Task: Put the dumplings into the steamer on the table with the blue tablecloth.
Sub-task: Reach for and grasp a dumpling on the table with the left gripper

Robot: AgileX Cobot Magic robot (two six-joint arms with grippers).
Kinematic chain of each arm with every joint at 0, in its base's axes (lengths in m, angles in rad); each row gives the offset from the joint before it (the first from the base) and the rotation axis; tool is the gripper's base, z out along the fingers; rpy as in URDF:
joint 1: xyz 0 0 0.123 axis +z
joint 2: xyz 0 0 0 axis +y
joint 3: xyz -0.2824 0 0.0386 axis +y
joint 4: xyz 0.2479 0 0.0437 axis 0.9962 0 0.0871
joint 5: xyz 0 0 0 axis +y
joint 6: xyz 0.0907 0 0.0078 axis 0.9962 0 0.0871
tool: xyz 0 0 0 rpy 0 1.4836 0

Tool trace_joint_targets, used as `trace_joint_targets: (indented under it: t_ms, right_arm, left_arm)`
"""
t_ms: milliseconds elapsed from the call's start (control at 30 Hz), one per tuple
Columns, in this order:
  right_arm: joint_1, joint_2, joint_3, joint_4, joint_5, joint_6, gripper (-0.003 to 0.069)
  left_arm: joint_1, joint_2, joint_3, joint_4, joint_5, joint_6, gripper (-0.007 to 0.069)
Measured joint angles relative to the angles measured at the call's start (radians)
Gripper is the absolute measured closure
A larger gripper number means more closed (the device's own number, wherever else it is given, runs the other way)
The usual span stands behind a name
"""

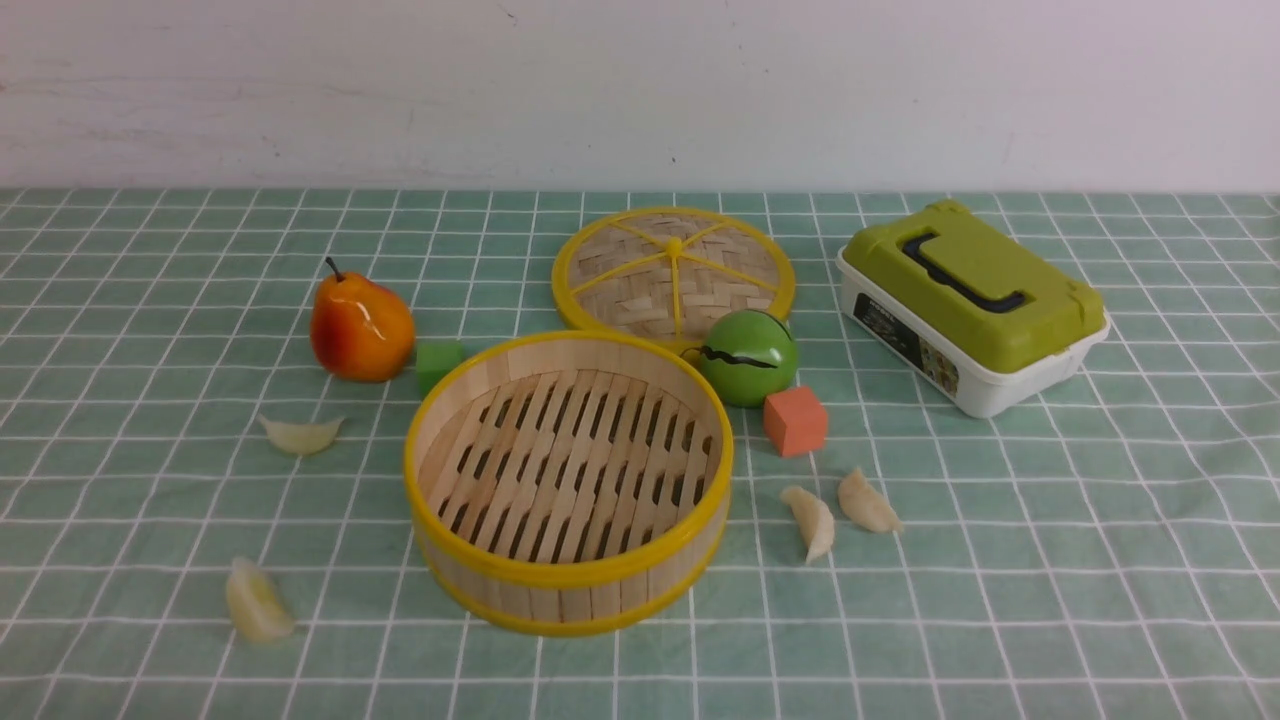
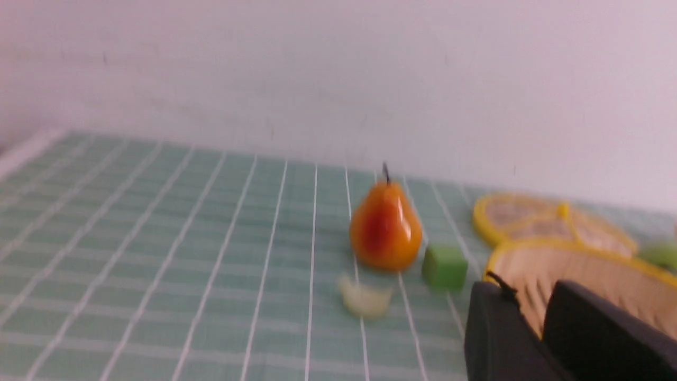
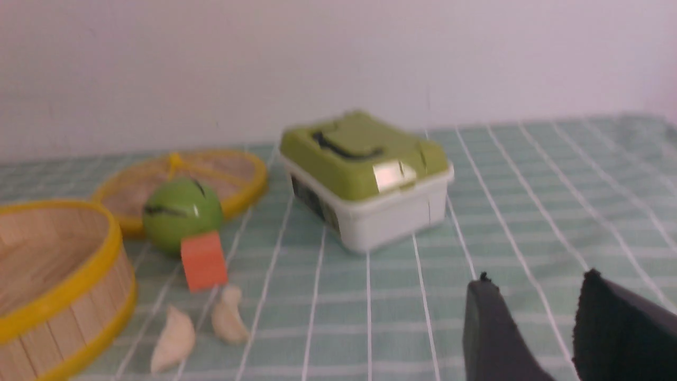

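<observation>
The round bamboo steamer [image 1: 568, 590] sits in the middle of the table [image 1: 1050, 600], on a green-blue cloth with thin white lines; inside it only the wooden slat floor shows. All four dumplings [image 1: 300, 434] lie on the cloth outside the steamer. On the left, one is just in front of the pear [image 1: 360, 325]; another [image 1: 257, 602] is closer to the robot, off the steamer's front left side. On the right, two more [image 1: 812, 521] [image 1: 868, 503] lie close side by side, near the steamer's wall and just in front of the orange cube [image 1: 796, 421].

The pear stands upright; a small green cube [image 1: 438, 362] sits between it and the steamer. The flat woven lid [image 1: 672, 265] lies behind the steamer; a green ball [image 1: 748, 357] sits at the lid's front edge, with the orange cube just beside it. A white box with a green top [image 1: 975, 305] is far off to the right.

Neither arm shows in the front view. In the blurry left wrist view, the left gripper [image 2: 530, 290] has its two dark fingers a little apart and holds nothing; the steamer's rim shows behind them. In the right wrist view, the right gripper [image 3: 537, 278] has its fingers apart too and holds nothing; it is over bare cloth, well apart from the two dumplings.
</observation>
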Motion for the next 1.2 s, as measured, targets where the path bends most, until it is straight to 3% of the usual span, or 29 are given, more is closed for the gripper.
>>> trace_joint_targets:
  t_ms: [167,300,400,533,633,767,967,1100,1200]
  right_arm:
    - [0.000,0.000,0.000,-0.015,-0.219,0.001,0.0419]
    - [0.000,0.000,0.000,-0.015,-0.439,0.071,0.0419]
    - [0.000,0.000,0.000,-0.015,-0.533,0.160,0.0419]
    - [0.000,0.001,-0.038,-0.015,-0.534,0.180,0.0446]
    - [0.000,0.049,-0.137,-0.015,-0.505,0.176,0.0537]
    - [0.000,0.172,-0.305,-0.020,-0.374,0.136,0.0669]
    - [0.000,0.399,-0.455,-0.038,0.023,0.071,0.0671]
    - [0.000,0.597,-0.485,-0.004,0.411,0.062,0.0670]
    - [0.000,0.683,-0.487,0.080,0.557,-0.002,0.0670]
  left_arm:
    - [0.000,0.000,0.000,-0.003,-0.227,-0.004,0.0482]
    - [0.000,0.000,0.000,-0.006,-0.434,-0.108,0.0481]
    - [0.000,0.000,0.000,-0.004,-0.548,-0.367,0.0479]
    - [0.000,0.011,-0.073,-0.011,-0.477,-0.595,0.0487]
    - [0.000,0.091,-0.230,0.020,-0.346,-0.610,0.0535]
    - [0.000,0.264,-0.451,0.121,-0.193,-0.508,0.0620]
    - [0.000,0.563,-0.597,0.150,-0.013,-0.483,0.0638]
    - [0.000,0.799,-0.623,0.125,0.323,-0.563,0.0638]
    - [0.000,0.913,-0.648,0.103,0.542,-0.524,0.0638]
